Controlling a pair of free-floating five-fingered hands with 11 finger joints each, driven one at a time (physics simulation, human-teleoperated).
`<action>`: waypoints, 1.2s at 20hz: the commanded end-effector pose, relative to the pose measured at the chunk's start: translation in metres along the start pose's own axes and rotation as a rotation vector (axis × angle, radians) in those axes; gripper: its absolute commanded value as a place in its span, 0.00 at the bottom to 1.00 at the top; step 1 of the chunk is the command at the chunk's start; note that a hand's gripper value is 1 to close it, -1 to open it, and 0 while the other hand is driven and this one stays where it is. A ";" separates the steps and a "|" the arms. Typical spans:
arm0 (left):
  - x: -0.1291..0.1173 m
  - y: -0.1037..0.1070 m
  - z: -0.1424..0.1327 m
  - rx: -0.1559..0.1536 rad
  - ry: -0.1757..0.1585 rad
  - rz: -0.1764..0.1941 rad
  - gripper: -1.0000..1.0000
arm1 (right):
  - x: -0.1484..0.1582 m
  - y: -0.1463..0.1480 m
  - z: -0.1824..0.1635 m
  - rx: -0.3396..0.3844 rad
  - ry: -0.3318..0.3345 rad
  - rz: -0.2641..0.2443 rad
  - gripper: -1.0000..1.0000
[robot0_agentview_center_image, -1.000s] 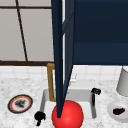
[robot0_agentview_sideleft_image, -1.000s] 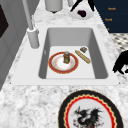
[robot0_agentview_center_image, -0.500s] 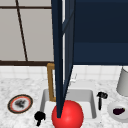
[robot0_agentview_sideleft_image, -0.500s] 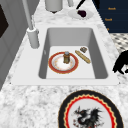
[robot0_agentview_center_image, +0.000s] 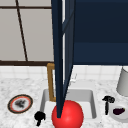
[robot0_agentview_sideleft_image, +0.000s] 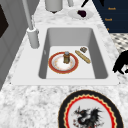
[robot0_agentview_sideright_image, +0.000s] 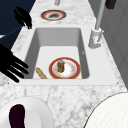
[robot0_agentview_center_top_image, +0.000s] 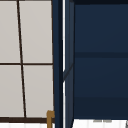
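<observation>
Two black hands were held in the air at the sink's front edge, the right hand with fingers spread straight near the baguette, the left hand curled on nothing.

The right robot hand has moved slightly beside the sink.

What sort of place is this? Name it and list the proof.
A simulated kitchen, at the sink set in a marble counter: a tap stands beside it, a red-rimmed plate lies inside, and a dark blue wall cabinet hangs above.
</observation>
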 end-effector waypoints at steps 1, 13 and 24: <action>0.000 0.000 0.000 0.000 0.000 0.000 0.50 | -0.017 -0.002 0.002 0.025 -0.026 0.031 0.00; 0.000 0.000 0.000 0.000 0.000 0.000 0.50 | -0.044 0.003 0.012 0.013 0.021 0.148 0.00; 0.000 0.000 0.000 0.000 0.000 0.000 0.50 | -0.074 0.002 0.015 -0.006 -0.071 0.126 0.00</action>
